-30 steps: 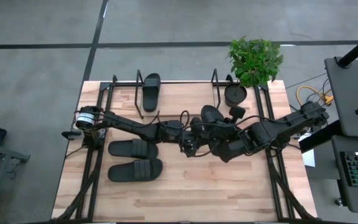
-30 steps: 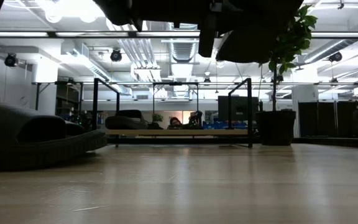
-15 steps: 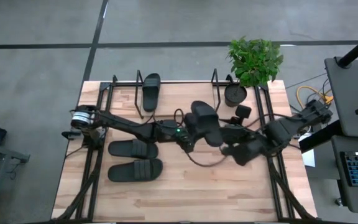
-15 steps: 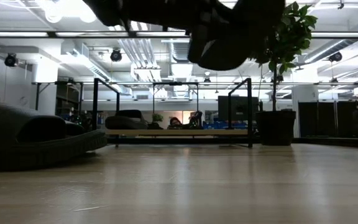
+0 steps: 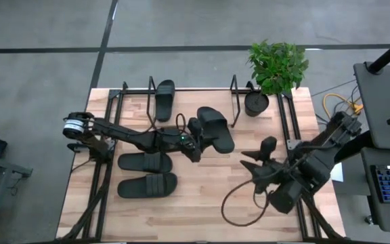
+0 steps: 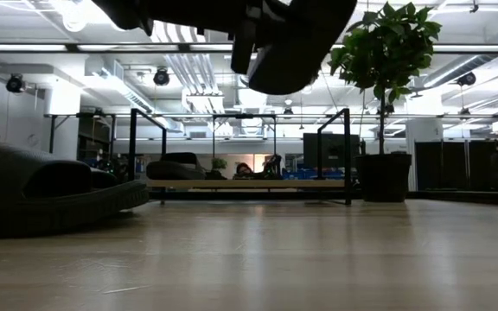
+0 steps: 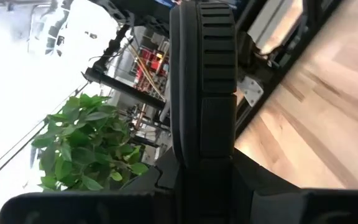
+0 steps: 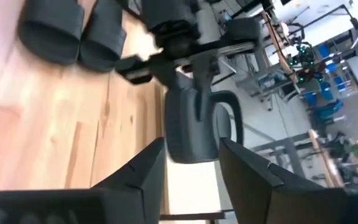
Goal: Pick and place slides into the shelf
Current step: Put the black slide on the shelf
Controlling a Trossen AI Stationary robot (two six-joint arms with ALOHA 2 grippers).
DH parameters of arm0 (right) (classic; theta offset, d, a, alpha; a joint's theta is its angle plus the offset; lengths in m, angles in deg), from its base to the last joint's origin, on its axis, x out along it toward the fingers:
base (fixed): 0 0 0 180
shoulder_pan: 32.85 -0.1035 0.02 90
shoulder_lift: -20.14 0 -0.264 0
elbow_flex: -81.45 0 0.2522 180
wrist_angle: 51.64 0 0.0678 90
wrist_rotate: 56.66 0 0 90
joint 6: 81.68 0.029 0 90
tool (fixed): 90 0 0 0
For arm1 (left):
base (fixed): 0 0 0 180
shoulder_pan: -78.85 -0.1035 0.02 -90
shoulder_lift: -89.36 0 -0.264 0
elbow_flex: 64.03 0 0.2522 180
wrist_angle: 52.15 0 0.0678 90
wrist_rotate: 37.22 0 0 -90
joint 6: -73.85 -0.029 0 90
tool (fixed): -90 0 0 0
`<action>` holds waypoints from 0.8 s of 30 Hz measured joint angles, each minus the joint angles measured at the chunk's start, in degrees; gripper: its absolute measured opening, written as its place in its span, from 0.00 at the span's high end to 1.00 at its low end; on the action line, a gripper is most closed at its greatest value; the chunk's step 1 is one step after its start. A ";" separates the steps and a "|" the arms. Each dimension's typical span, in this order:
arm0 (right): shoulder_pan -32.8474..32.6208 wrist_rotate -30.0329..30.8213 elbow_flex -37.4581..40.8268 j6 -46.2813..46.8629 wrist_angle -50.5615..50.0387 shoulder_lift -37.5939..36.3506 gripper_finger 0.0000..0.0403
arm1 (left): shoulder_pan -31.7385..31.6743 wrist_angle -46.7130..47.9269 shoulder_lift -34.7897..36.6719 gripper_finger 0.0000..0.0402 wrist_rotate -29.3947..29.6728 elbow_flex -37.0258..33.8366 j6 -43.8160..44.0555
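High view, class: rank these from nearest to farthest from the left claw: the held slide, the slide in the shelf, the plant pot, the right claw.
1. Held slide, in the left claw at table centre.
2. Slide in the shelf, at the back, to the left.
3. Right claw, then plant pot, both to the right.

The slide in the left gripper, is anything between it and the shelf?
Nothing visible. The left gripper holds the slide in the air close to the shelf. One slide already sits in the shelf's left part; the space ahead looks free.
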 joint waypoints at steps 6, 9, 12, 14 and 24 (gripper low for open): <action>1.01 -0.64 0.06 -3.63 0.25 2.82 0.49 | -0.05 -0.01 0.56 0.88 -0.13 0.15 1.40; 1.61 1.38 0.08 -4.03 0.24 3.11 0.42 | -0.05 0.03 0.49 0.88 -0.23 0.13 1.47; 2.45 1.77 0.08 -3.95 0.23 3.15 0.38 | -0.05 -0.10 0.49 0.88 -0.48 0.13 1.65; 3.28 1.70 0.08 -3.40 0.24 3.21 0.38 | 0.08 0.02 0.49 0.88 -1.24 0.26 1.71; 7.49 -3.19 0.30 -1.04 0.28 3.43 0.40 | 0.45 -1.40 0.49 0.88 -3.66 0.79 1.72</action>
